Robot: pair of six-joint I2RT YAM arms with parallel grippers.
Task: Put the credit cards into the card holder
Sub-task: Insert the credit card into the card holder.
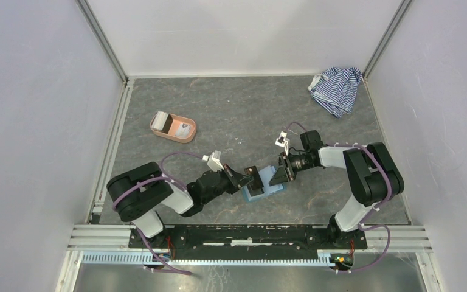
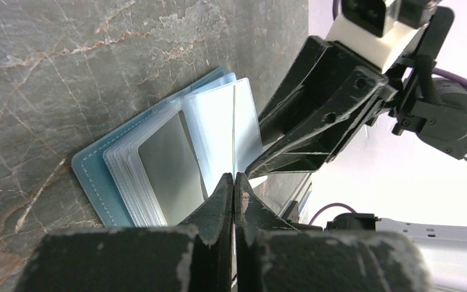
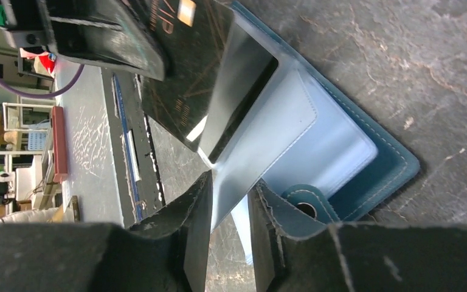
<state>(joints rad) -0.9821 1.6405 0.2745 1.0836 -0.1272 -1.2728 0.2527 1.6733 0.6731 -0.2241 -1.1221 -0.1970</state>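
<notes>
Bright, even light falls from overhead on the bench [image 1: 231, 109], and we find only short, soft shadows. In our wrist views the near jaws blur out of focus, glare sheens the card holder [image 3: 340, 152] sleeves, and the left one's background washes out white.

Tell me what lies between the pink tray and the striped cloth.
Only bare table separates tray and cloth, shown in the top view.

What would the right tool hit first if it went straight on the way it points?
Likely the card holder: one clear sleeve lies between the open fingers of the right tool. Just beyond stands the dark credit card pinched in the left tool; depth is unclear.
</notes>
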